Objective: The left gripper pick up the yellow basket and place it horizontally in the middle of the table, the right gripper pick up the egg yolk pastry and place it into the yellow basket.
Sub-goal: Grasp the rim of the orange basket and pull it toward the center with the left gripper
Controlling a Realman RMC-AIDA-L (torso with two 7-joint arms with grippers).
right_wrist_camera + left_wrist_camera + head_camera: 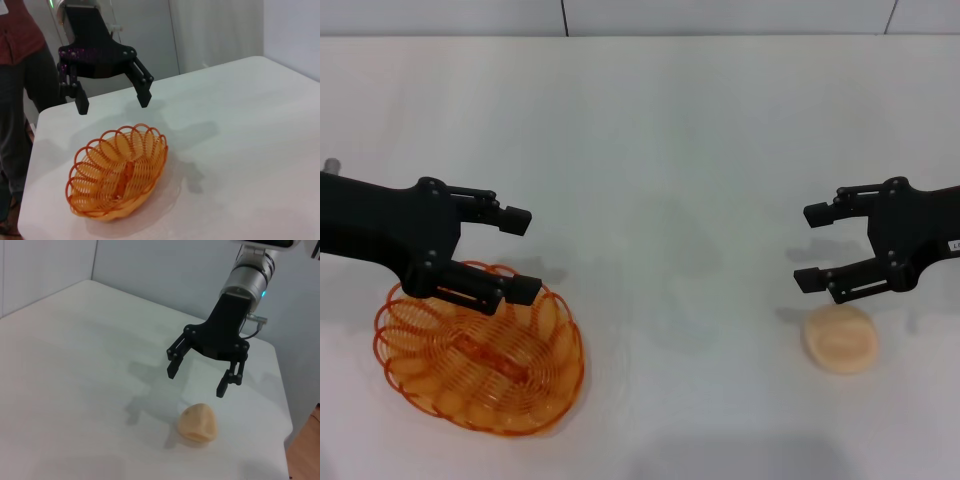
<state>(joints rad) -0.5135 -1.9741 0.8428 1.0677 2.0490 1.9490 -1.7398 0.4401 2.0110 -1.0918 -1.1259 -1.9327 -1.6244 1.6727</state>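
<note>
The yellow basket lies empty on the white table at the front left, its long axis slanted. My left gripper is open and empty, hovering just above the basket's far rim; the right wrist view shows the left gripper apart from the basket. The egg yolk pastry sits on the table at the front right. My right gripper is open and empty, above the pastry and slightly behind it. The left wrist view also shows the right gripper over the pastry.
A person in a red shirt stands beyond the table's edge on the basket's side. The table's far corner and edge lie well behind the pastry. A grey wall runs along the table's back.
</note>
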